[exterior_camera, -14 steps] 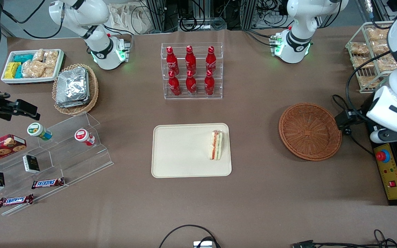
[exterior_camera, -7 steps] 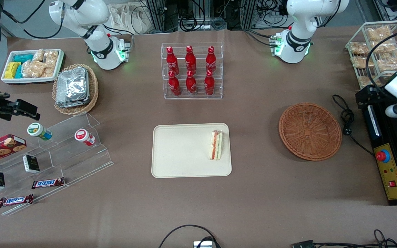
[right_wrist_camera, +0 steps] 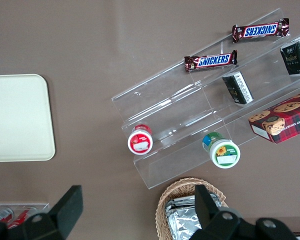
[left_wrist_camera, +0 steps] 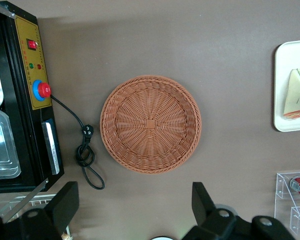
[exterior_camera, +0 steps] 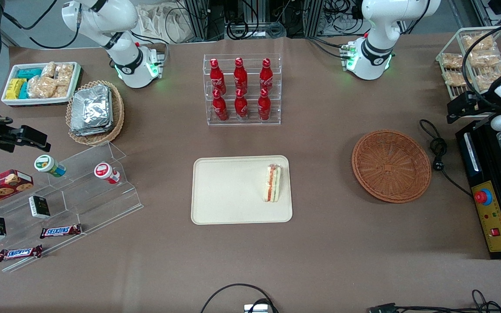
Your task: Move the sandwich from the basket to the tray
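The sandwich (exterior_camera: pixel 273 183) (left_wrist_camera: pixel 296 95), a white wedge with red and green filling, lies on the cream tray (exterior_camera: pixel 228 191) (left_wrist_camera: pixel 290 55) near the tray's edge that faces the basket. The round reddish-brown wicker basket (exterior_camera: pixel 391 166) (left_wrist_camera: pixel 150 123) stands with nothing in it, toward the working arm's end of the table. My left gripper (exterior_camera: pixel 462 108) (left_wrist_camera: pixel 135 205) hangs high above the table beside the basket, at the table's end over the black box. It is open and holds nothing.
A black control box with a red button (exterior_camera: pixel 484 196) and a coiled black cable (exterior_camera: pixel 436 145) lie next to the basket. A rack of red bottles (exterior_camera: pixel 242 89) stands farther from the camera than the tray. A wire rack of bagged snacks (exterior_camera: pixel 472 61) is near the gripper.
My left arm has drawn away from the basket, farther from the camera and outward toward the table's end. The sandwich, tray and basket have not moved.
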